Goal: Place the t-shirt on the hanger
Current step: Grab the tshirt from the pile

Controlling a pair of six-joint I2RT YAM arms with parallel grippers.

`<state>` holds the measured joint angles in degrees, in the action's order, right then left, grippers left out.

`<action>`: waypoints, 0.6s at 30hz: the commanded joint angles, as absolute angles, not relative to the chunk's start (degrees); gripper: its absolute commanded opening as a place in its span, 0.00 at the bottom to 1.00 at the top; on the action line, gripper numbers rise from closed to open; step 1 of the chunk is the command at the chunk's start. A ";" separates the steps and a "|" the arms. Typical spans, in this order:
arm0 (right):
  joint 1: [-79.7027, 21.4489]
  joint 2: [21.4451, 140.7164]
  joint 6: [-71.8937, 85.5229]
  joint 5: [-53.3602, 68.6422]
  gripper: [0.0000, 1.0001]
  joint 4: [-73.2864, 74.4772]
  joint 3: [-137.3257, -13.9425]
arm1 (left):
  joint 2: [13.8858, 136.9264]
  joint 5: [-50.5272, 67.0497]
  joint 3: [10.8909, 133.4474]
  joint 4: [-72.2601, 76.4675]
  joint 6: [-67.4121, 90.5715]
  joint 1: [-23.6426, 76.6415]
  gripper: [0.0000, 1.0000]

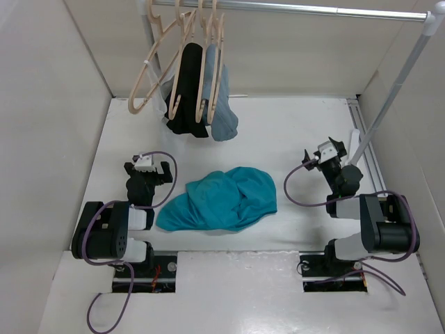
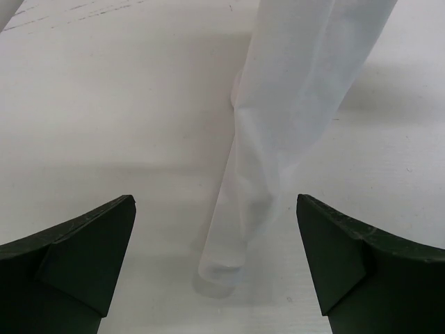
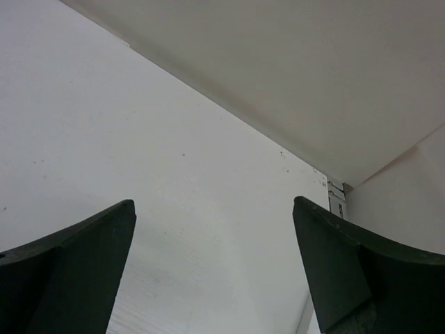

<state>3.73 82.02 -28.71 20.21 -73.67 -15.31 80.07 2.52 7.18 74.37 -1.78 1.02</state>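
The teal t-shirt [image 1: 222,198] lies crumpled on the white table between my two arms; neither wrist view shows it. Several pale wood hangers hang from the rail at the back left, and the leftmost hanger [image 1: 147,78] is bare. My left gripper [image 1: 147,165] is open and empty, left of the t-shirt and apart from it; in its wrist view the gripper [image 2: 215,198] faces wrinkled, see-through white material [image 2: 278,139]. My right gripper [image 1: 324,149] is open and empty, right of the t-shirt; its wrist view [image 3: 213,202] shows only table and wall.
A black garment [image 1: 186,90] and a pale blue-grey garment [image 1: 222,120] hang on other hangers. The metal rail [image 1: 292,8] runs across the back. The rack's slanted right post [image 1: 393,90] stands close to my right arm. Walls enclose the table.
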 commanded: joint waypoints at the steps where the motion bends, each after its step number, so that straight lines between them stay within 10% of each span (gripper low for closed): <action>1: 3.60 81.65 -28.92 21.36 0.99 -75.23 -17.05 | 79.28 2.20 8.70 87.01 -0.44 1.14 1.00; 10: -1.13 75.17 -30.75 15.03 0.99 -67.54 -16.52 | 70.52 7.89 6.42 85.01 -2.64 1.67 1.00; 18: -14.20 61.70 -45.95 -2.95 0.99 -26.48 -36.26 | 44.57 25.33 20.74 24.20 -35.24 6.23 1.00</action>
